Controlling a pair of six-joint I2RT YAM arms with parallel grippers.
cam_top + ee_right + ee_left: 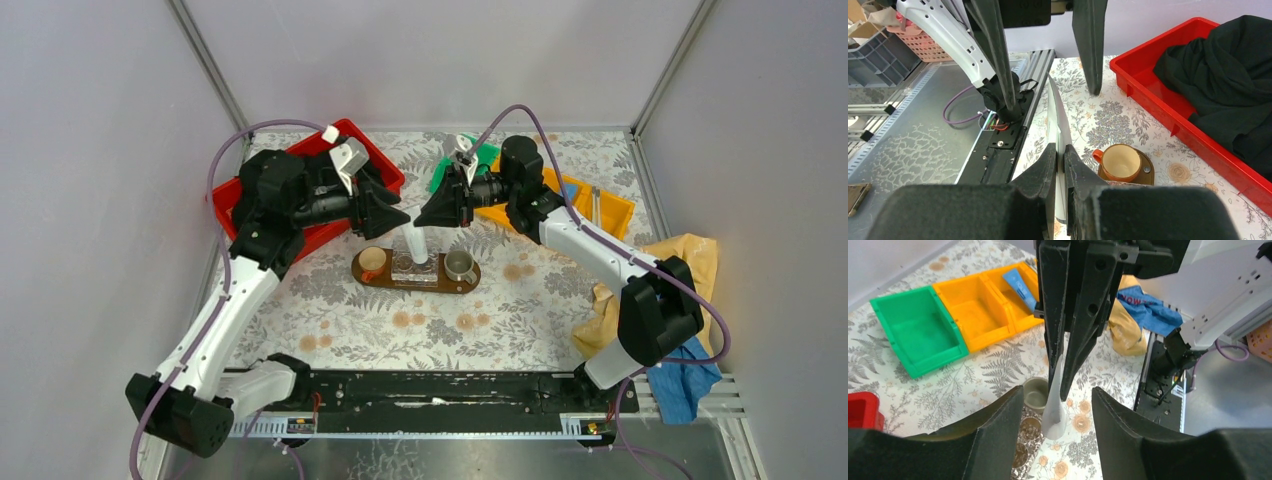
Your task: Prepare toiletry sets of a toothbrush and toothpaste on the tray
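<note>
The dark brown oval tray [480, 280] lies mid-table and carries an orange cup [372, 262], a clear holder [415, 270] and a grey cup [459, 264]. My right gripper [420, 214] is shut on the whitish toothpaste tube [415, 243] and holds it upright over the holder; its grip [1060, 150] on the tube [1057, 112] shows in the right wrist view. My left gripper [400, 215] is open, its fingers on either side of the tube [1053, 412] without touching it. A blue tube [1020, 287] lies in an orange bin. I cannot make out the toothbrush.
A red crate [385, 160] with black cloth stands at the back left. A green bin [918, 330] and orange bins [983, 305] stand at the back right. Yellow and blue cloths [690, 290] lie at the right edge.
</note>
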